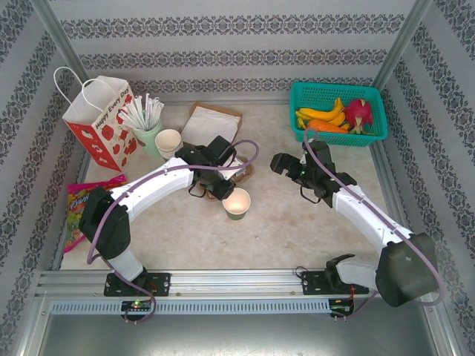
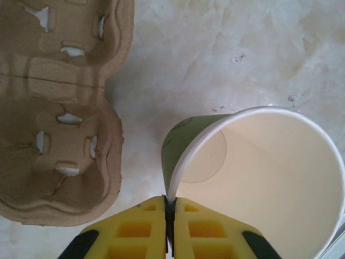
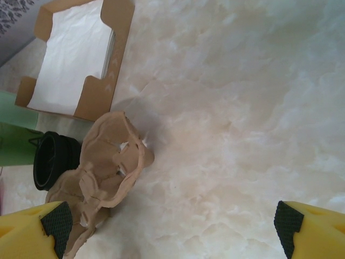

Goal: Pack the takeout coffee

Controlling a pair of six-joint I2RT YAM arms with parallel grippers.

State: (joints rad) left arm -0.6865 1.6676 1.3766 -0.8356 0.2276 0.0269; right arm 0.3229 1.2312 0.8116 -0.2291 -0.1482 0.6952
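The left claw (image 1: 220,188) is reaching in over the middle of the bench (image 1: 282,230) and is pinching the far left rim of a small green cup (image 1: 237,202) with a cream inside. In the left wrist view the two yellow fingers (image 2: 140,226) of that claw (image 2: 170,208) are pressing together with only the thin wall of the cup (image 2: 259,183) between them, one finger inside and one outside. The cup is sitting mouth-up and uncovered, near the centre of the bench; whether its base is resting on the surface I cannot tell. Just beside it, on its far left side, a brown pulp cup carrier (image 2: 54,108) is lying on the marble-patterned top. The right claw (image 1: 279,162) is hovering to the right of the cup, well apart from it, with its jaws standing wide and nothing between them; in the right wrist view its tips are showing at the two bottom corners (image 3: 172,221). That view is also showing the carrier (image 3: 108,162), a black ribbed stack of lids (image 3: 54,162) touching it on one side, and a cardboard box of white napkins (image 3: 75,59) beyond. At the far left of the bench a red and white paper bag (image 1: 100,122) is standing upright, with a pale green cup of wrapped straws (image 1: 148,133) and a stack of cups (image 1: 168,141) beside it. A teal basket (image 1: 338,90) of fruit is sitting at the far right.
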